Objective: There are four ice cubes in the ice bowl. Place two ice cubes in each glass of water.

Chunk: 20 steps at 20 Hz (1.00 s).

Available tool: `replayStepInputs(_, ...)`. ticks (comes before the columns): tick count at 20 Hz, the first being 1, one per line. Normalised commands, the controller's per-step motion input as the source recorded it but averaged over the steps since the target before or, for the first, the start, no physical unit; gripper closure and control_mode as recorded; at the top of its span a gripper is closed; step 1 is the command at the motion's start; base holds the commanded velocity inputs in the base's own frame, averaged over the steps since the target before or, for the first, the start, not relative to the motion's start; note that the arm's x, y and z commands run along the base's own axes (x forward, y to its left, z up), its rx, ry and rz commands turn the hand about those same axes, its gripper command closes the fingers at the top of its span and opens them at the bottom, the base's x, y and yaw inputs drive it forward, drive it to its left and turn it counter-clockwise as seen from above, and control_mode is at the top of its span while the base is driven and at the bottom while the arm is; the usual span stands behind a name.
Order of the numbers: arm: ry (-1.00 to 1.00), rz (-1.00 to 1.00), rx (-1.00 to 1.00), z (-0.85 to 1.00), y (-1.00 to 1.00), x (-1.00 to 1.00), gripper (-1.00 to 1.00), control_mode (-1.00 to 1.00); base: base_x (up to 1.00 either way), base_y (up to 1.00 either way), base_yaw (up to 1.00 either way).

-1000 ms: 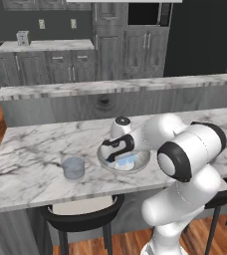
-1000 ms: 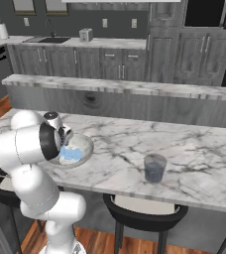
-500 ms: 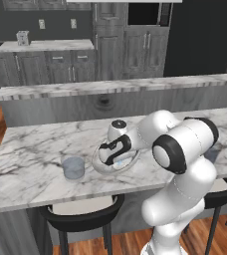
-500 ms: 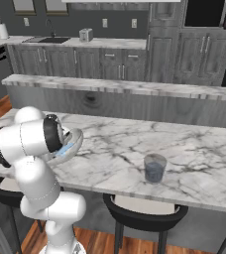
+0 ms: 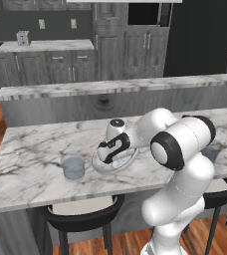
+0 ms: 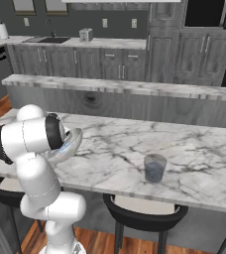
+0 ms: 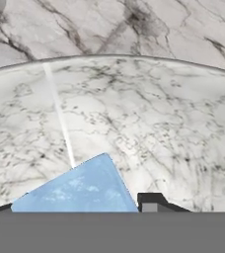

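Slightly higher than a second ago, the gripper (image 5: 113, 158) still reaches into the ice bowl (image 5: 101, 168), which is tipped up off the grey-veined marble counter (image 5: 31, 149). In the hand view, an ice cube (image 7: 82, 190) lies between the fingertips (image 7: 151, 202) against the bowl's whitish inside (image 7: 149, 118); whether the fingers are pinching it or just flanking it cannot be told. From the left base view, one glass of water (image 5: 73, 168) stands just left of the bowl. From the right base view, the second glass of water (image 6: 154, 168) stands well apart to the right, and the bowl's rim (image 6: 74, 141) peeks from behind the white arm (image 6: 30, 141).
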Motion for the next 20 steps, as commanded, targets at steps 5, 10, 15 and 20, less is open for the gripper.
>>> replayStepInputs(5, 0.0, 0.0, 0.0, -0.15, 0.0, 0.0, 1.0, -1.0, 0.0, 0.0, 0.0)
replayStepInputs(10, -0.01, 0.0, 0.0, 0.0, -0.11, -0.04, 1.0, -1.0, 0.0, 0.0, 0.0)
replayStepInputs(15, 0.0, 0.0, 0.0, 0.04, -0.04, 0.0, 1.0, -1.0, 0.0, 0.0, 0.0)
replayStepInputs(20, 0.0, 0.0, 0.0, 0.18, -0.07, 0.0, 1.0, -1.0, 0.0, 0.0, 0.0)
